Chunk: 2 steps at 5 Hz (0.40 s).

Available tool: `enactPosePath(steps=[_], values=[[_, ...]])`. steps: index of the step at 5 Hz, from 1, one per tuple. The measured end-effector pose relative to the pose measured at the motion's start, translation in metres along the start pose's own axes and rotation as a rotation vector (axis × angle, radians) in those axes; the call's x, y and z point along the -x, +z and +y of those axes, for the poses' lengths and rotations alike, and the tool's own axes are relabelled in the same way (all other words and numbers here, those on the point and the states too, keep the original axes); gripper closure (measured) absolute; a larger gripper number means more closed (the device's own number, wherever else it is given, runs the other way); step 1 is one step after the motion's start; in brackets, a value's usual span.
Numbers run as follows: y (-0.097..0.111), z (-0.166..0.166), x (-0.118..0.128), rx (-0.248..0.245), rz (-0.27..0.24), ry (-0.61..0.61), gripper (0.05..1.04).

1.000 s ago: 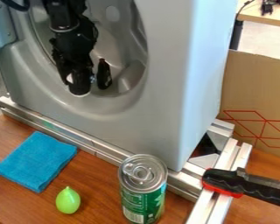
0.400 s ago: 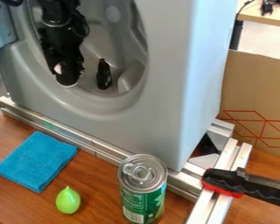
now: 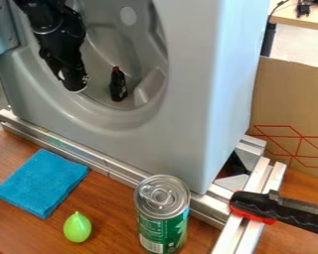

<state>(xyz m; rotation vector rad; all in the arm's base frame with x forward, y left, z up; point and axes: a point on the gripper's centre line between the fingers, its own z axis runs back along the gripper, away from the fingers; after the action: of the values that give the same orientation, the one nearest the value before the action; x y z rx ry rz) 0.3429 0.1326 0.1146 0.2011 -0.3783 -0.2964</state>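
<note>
Wooden tabletop point(image 3: 112, 203) is fronting a grey washing machine point(image 3: 195, 109). Inside the machine's round opening, a small dark bottle point(image 3: 118, 87) is remaining in place. The gripper point(image 3: 74, 82) is withdrawing up and leftward, apparently leaving the bottle behind; its grip is escaping determination.

"Site type?"

"Robotics lab or workshop, likely. Robot arm point(image 3: 58, 30); metal rails point(image 3: 112, 167) below gripper point(image 3: 73, 82); red-and-black clamp point(image 3: 255, 204) lower right of it; another table point(image 3: 307, 19) farther right, beyond."
</note>
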Motion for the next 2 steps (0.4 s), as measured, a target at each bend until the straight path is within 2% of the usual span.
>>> enactPosePath(steps=[1,2], values=[[-0.0001,0.0001,0.0005,0.002,-0.044,-0.007,0.503],[0.0011,0.0006,-0.0019,0.052,-0.111,-0.043,0.503]])
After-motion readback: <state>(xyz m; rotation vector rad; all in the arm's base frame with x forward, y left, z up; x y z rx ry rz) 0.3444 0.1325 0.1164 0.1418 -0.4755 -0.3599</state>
